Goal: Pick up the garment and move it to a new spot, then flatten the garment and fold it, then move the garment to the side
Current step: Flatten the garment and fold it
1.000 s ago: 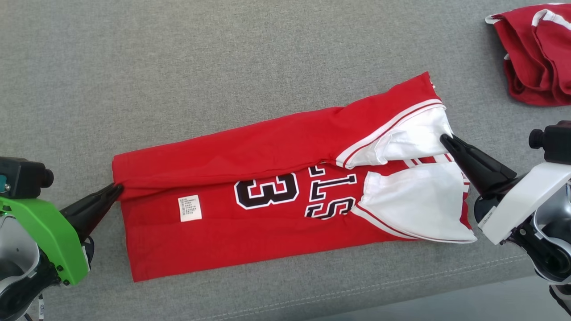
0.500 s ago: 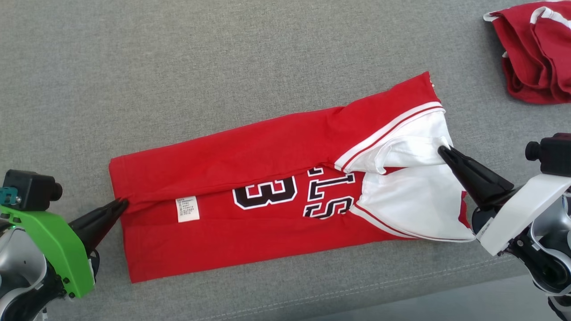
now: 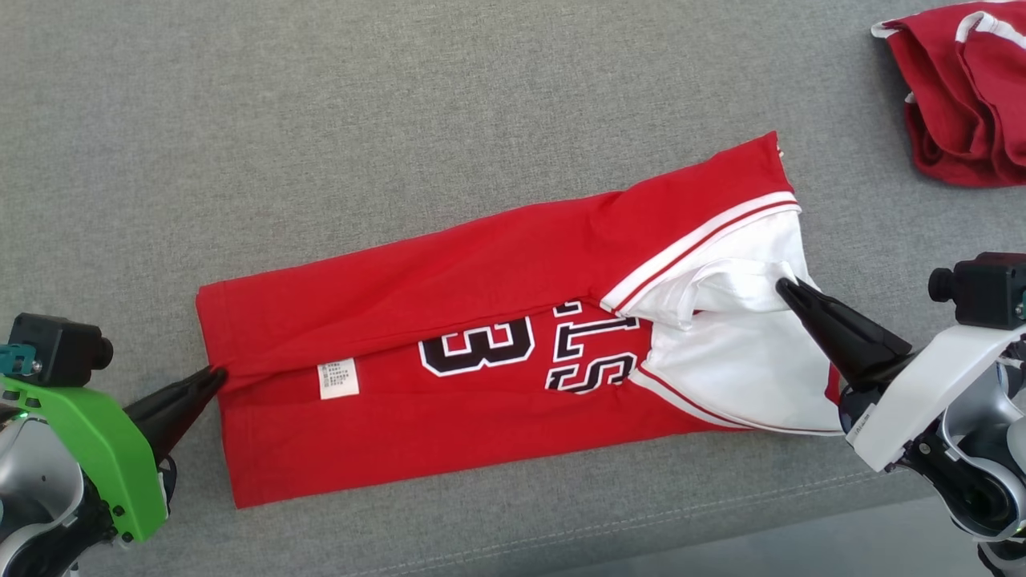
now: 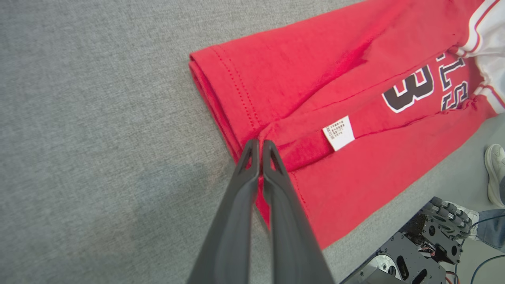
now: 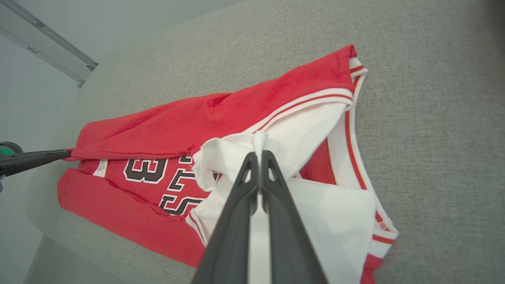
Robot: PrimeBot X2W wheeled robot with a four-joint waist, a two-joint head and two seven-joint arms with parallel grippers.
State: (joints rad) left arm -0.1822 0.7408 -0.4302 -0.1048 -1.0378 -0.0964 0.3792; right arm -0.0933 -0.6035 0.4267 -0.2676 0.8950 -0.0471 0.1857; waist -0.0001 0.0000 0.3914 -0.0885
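left pincer (image 3: 216, 374) clamped on hem fold of the jersey (image 3: 449, 272), right pincer (image 3: 781, 285) clamped on its white sleeve cloth. jersey folded lengthwise, stretched between both tips, flat on grey cushion (image 3: 401, 120).

The left gripper (image 3: 215, 377) has a bright green shell (image 3: 88, 457) with small dark screws and a black camera block (image 3: 56, 349) with a teal plug; the right gripper (image 3: 781, 284) has a white shell (image 3: 922, 393) bearing small print. Both have long, dark, tapering fingers (image 4: 234, 221) and silver-grey wrists (image 3: 32, 473).
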